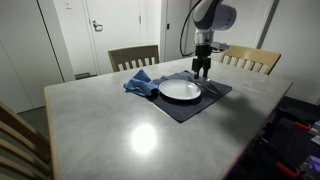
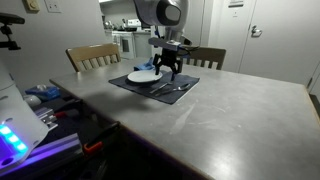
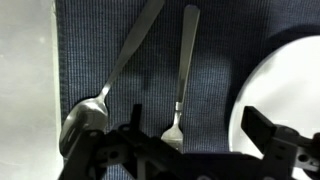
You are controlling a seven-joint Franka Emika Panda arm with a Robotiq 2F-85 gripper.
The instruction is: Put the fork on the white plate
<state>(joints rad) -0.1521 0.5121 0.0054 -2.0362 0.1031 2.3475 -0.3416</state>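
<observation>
Gripper (image 3: 193,122) released, jaws wide, above fork (image 3: 184,70); fork lies on dark placemat (image 3: 225,40) between spoon (image 3: 86,122) and white plate (image 3: 290,80), touching neither

The fork (image 3: 184,70) and the spoon (image 3: 120,65) are smooth, polished metal with a grey shine. The placemat (image 3: 85,40) is dark blue cloth, matt, with a fine ribbed weave. The plate (image 3: 290,80) is white, smooth and glossy. The table (image 1: 100,120) has a pale grey, smooth top with a soft sheen that catches a bright patch of light. The chairs (image 1: 133,57) are wood.
</observation>
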